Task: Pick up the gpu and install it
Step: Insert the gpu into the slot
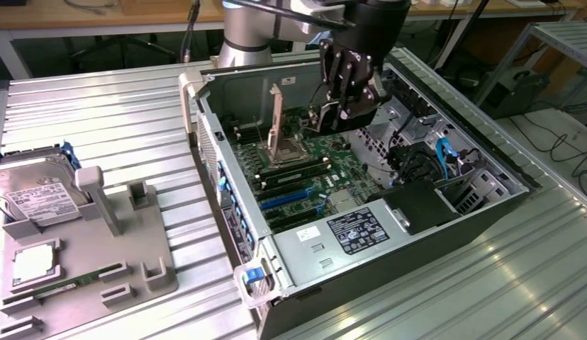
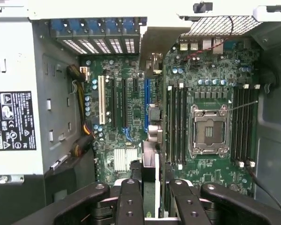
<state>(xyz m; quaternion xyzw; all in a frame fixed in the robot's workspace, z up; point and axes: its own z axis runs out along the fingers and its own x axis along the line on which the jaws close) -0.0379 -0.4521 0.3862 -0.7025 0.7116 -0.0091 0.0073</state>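
One hand [image 1: 343, 106] hangs inside the open case [image 1: 274, 262], above the motherboard [image 1: 308, 170], clenched on the gpu [image 1: 324, 117], which it holds edge-on and clear of the board. From the wrist, the card [image 2: 150, 173] runs between the black fingers [image 2: 129, 201] toward the blue slot [image 2: 146, 105], its bracket end near the rear grilles. On the worktop's [image 1: 104, 106] side, a grey tray [image 1: 95, 262] carries a hard drive [image 1: 38, 198].
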